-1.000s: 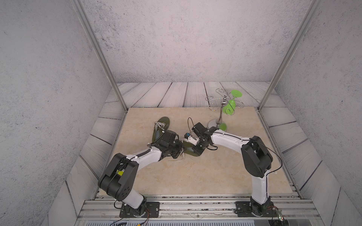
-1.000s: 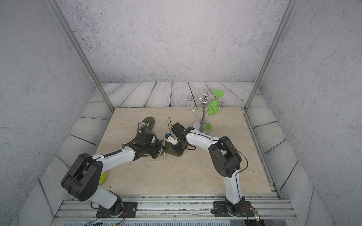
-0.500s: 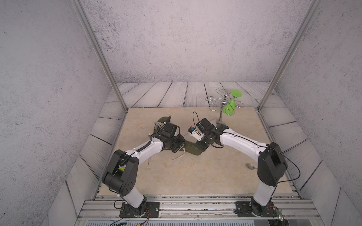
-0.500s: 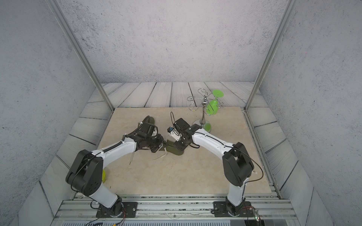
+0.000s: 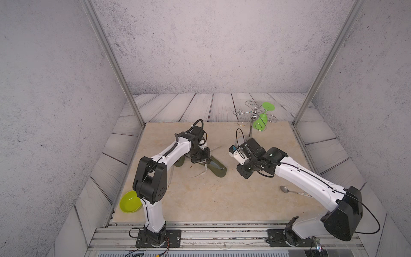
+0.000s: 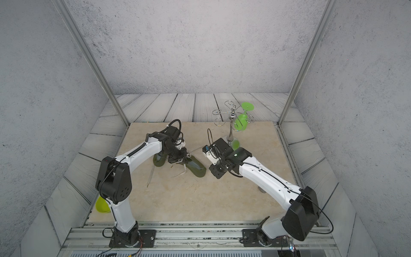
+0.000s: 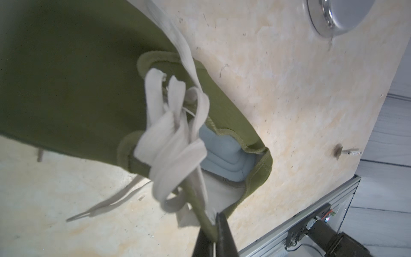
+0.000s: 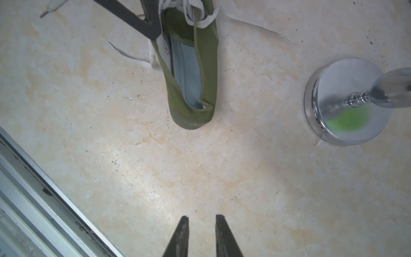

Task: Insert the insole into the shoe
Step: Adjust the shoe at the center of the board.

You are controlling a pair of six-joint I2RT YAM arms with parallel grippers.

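Right claw [image 8: 201,217] spread, empty, above bare tabletop [image 8: 222,166]. Mid-tabletop: olive shoe [image 8: 193,111], heel toward that claw, pale blue insole [image 8: 186,73] lying inside. Left claw [image 7: 211,224] pressed together, pinching the shoe's collar. Chrome rack [image 5: 253,115] near far edge.

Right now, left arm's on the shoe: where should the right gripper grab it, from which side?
Probably the heel rim of the shoe, from the heel end. The heel faces the right gripper, its thin upright wall suits narrow jaws, and the left gripper pinches the opening's edge near the laces.
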